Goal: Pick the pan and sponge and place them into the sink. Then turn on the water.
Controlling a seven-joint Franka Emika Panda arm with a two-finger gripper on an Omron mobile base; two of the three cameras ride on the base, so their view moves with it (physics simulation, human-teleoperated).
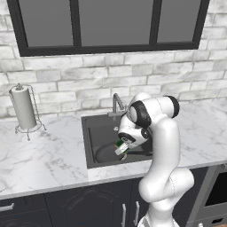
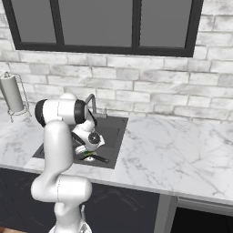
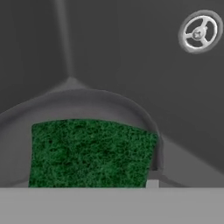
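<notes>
In the hand view the green sponge (image 3: 92,153) sits close up, over the curved rim of the dark pan (image 3: 114,101), with the silver drain (image 3: 200,31) at the upper right. The pan (image 1: 104,154) lies on the floor of the dark sink (image 1: 88,124), its thin handle (image 1: 138,153) pointing right. My gripper (image 1: 120,149) hangs low inside the basin just above the pan, shut on the sponge (image 1: 119,144). The right base view has the sponge (image 2: 88,154) under the hand, in the sink (image 2: 119,136). No water runs from the grey faucet (image 1: 116,103).
A paper towel holder (image 1: 24,108) stands on the marble counter left of the sink. The faucet (image 2: 91,101) rises at the basin's back rim, close behind my arm. Brick wall and a dark window lie behind. An oven front (image 1: 217,195) sits at the lower right.
</notes>
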